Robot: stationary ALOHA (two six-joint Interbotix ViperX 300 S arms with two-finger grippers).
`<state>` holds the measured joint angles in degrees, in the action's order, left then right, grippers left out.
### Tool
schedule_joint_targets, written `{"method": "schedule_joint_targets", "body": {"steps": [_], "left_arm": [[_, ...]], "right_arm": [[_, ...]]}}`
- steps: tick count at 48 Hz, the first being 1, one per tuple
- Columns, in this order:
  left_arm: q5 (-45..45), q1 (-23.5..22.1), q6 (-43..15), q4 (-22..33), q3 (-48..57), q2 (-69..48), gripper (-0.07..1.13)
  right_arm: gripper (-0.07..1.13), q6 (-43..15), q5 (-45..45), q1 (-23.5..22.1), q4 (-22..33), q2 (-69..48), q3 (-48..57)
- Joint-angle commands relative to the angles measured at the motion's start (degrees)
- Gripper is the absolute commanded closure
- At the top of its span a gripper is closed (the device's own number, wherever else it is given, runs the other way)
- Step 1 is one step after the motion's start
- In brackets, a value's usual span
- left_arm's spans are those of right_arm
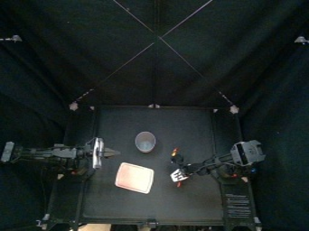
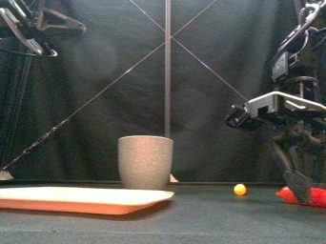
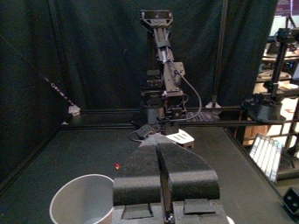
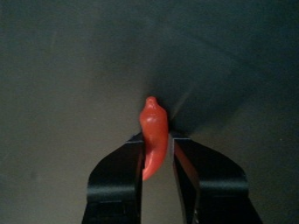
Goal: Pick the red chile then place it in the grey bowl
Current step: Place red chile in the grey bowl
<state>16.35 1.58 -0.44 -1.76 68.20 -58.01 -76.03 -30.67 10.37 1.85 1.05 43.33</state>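
Black curtains are closing in a small black table (image 1: 200, 126), where the right fingers (image 4: 121, 171) are pinching the red chile (image 4: 153, 136) low at the right side, its tip poking out past them. The grey bowl (image 2: 145, 162) is standing upright near the middle, well apart from the chile, with a pink tray (image 2: 76, 198) lying in front of it and a small yellow ball (image 2: 238, 190) sitting between bowl and chile. The left fingers (image 3: 140, 171) are pressed together at the left, near the bowl

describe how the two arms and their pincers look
The left arm and right arm are black and jointed, with black cables looped along them. The left pincer and right pincer each have two broad black jaws narrowing toward the tips, under a white cross-plate.
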Motion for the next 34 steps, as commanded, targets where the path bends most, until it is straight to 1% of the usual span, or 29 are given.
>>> {"method": "schedule_joint_targets", "body": {"steps": [1, 6, 11, 16, 22, 25, 29, 34], "left_arm": [[0.26, 0.18, -0.09, -0.18, -0.62, 0.0, 1.09], [0.26, 0.26, 0.0, -0.18, -0.53, 0.0, 1.09], [0.26, 0.35, 0.0, -0.18, -0.53, 0.0, 1.09], [0.26, 0.44, 0.0, -0.18, -0.53, 0.0, 1.09], [0.26, 0.44, 0.0, -0.18, -0.53, 0.0, 1.09], [0.26, 0.44, 0.0, -0.18, -0.53, 0.0, 1.09], [0.26, 0.53, 0.0, -0.18, -0.44, 0.0, 1.09], [0.26, 0.62, 0.0, -0.18, -0.35, 0.0, 1.09]], "right_arm": [[0.61, 0.18, 0.26, -1.58, 3.34, -2.72, -2.37], [0.61, 0.18, 0.35, -4.39, 9.14, -5.62, -5.89], [0.61, 0.26, 1.14, -8.35, 16.61, -8.79, -10.72], [0.61, 0.26, 4.66, -12.92, 23.12, -10.02, -14.85], [0.61, 0.62, 12.74, -18.63, 27.51, -9.76, -17.05], [0.61, 0.53, 19.42, -21.71, 29.09, -8.88, -17.14], [0.61, 0.53, 27.51, -24.79, 30.06, -6.68, -17.23], [0.61, 0.53, 34.72, -27.95, 30.85, -2.72, -17.75]]}}
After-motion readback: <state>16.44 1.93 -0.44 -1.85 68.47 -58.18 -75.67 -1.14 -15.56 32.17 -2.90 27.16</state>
